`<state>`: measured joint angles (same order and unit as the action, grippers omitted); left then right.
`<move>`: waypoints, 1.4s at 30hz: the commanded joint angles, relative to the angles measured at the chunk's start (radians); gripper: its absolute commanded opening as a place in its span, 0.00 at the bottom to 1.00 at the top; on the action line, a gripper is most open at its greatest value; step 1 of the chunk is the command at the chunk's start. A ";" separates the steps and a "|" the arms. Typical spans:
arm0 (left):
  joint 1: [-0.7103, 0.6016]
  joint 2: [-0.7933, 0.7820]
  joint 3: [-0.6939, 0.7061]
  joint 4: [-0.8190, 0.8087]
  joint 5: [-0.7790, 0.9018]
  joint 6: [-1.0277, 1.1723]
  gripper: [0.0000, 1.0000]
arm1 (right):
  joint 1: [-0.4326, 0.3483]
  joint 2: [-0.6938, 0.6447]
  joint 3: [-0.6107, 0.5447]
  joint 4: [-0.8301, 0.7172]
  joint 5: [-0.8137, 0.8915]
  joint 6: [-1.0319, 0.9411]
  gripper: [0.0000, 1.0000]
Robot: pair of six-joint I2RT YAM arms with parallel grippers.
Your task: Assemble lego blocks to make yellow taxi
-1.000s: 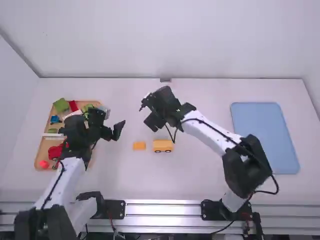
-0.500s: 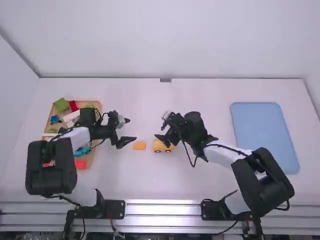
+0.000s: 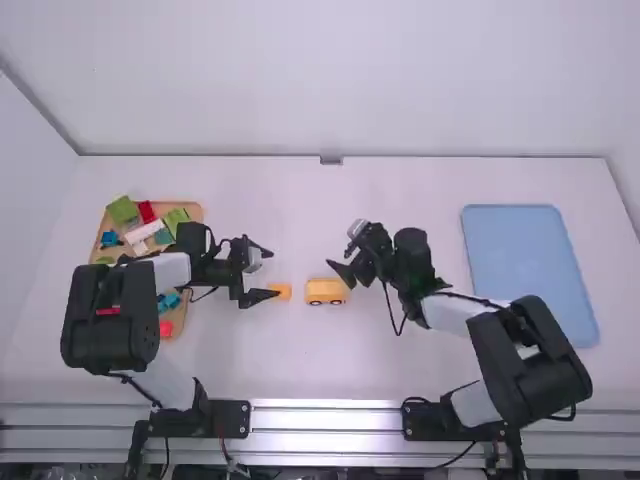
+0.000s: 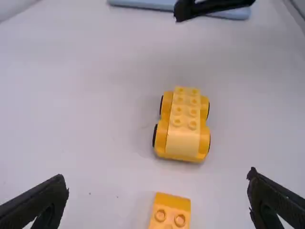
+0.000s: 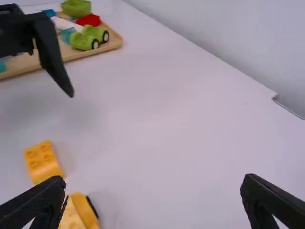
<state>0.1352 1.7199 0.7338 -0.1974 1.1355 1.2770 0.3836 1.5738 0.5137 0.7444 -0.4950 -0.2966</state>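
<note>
so, the white table (image 3: 330, 360) ran out in front of both my arms, and over to the right lay the blue tray (image 3: 527, 275), flat. at the left i had the wooden tray (image 5: 116, 44), loaded up, part of it under my left arm (image 3: 110, 315): a green block (image 3: 122, 210) at its far corner, a red block (image 3: 146, 212) right beside that, and a white block (image 3: 143, 231) slanting nearer to me.

on to the hands! my left gripper (image 3: 274, 274) was spread wide, nothing pinched, its tips hanging just by the small stuff; whether one touched, i couldn't tell. my right gripper (image 3: 340, 259) was spread wide too, empty, up by the far side of the yellow car (image 3: 325, 291).

and there was that car, mid-table, upright on its black wheels, two rows of studs along its top and one smooth, sloping end. that end faced the smallest piece of all, the loose yellow block (image 3: 285, 291), studs up, apart from the car and on its left, right near my left gripper's fingertips.
</note>
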 commanded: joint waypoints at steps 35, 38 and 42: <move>-0.074 0.237 -0.009 0.224 -0.185 0.006 0.84 | 0.003 -0.010 -0.010 -0.026 -0.006 0.002 0.98; -0.059 0.237 -0.010 0.204 -0.213 0.018 0.77 | 0.003 -0.010 -0.010 -0.027 -0.006 0.013 0.98; -0.029 0.237 -0.010 0.147 -0.164 0.111 0.74 | 0.003 -0.010 -0.010 -0.026 -0.006 0.012 0.98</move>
<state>0.0841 1.9430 0.7330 -0.0273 0.9474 1.3186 0.3870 1.5738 0.5129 0.7162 -0.4950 -0.2878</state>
